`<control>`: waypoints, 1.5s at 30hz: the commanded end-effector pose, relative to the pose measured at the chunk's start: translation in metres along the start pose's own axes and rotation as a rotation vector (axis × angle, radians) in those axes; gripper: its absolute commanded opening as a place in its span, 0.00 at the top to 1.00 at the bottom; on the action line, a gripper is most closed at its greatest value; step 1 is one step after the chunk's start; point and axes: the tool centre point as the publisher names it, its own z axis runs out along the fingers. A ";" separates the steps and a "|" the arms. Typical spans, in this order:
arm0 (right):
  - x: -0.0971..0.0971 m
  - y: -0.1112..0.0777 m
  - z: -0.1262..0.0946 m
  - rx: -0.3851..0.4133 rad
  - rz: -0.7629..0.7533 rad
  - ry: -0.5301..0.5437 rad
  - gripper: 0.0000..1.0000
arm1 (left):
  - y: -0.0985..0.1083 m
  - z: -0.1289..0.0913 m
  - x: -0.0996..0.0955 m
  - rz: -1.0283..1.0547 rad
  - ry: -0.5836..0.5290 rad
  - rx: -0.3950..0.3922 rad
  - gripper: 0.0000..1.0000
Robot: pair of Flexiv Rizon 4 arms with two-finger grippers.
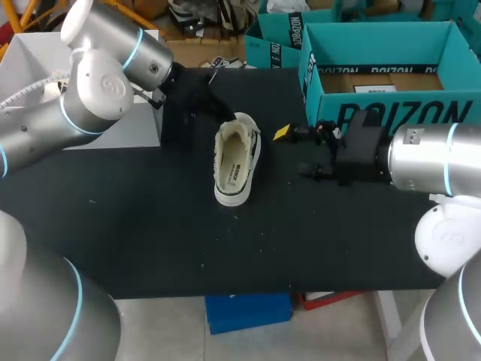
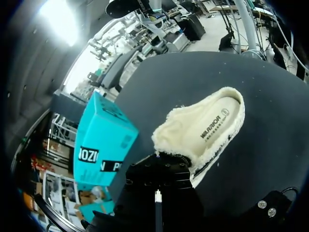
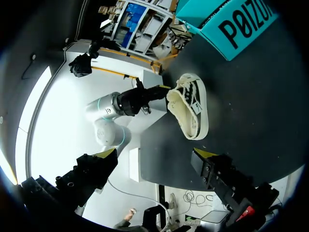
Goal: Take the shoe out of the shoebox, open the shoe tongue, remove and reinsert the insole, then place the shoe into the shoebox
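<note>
The black counter (image 1: 150, 226) carries a white low-top sneaker (image 1: 237, 162) at its middle, upright on its sole, toe toward the far side, its fleece-lined opening toward the near edge. Its printed insole (image 1: 234, 174) lies inside. Just right of the sneaker, apart from it, the right gripper (image 1: 297, 153) hangs with its yellow tips spread wide and nothing between them. The left gripper (image 1: 218, 109) sits against the sneaker's far end; whether it is clamped there cannot be told. At the far right stands the open teal shoebox (image 1: 391, 113).
</note>
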 end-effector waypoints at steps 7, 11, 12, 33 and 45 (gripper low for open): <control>0.000 0.000 0.001 0.000 0.000 0.002 0.00 | -0.017 0.006 0.028 0.012 0.035 0.021 1.00; 0.000 0.000 0.001 0.000 0.000 0.002 0.00 | -0.023 0.012 0.038 0.017 0.063 0.030 1.00; 0.000 0.000 0.001 0.000 0.000 0.002 0.00 | -0.023 0.013 0.040 0.018 0.069 0.032 1.00; 0.000 0.000 0.001 0.000 0.000 0.002 0.00 | -0.051 -0.033 0.031 0.102 0.043 0.042 1.00; 0.000 0.000 0.001 0.000 0.000 0.002 0.00 | -0.046 -0.063 0.045 0.172 0.157 -0.039 0.78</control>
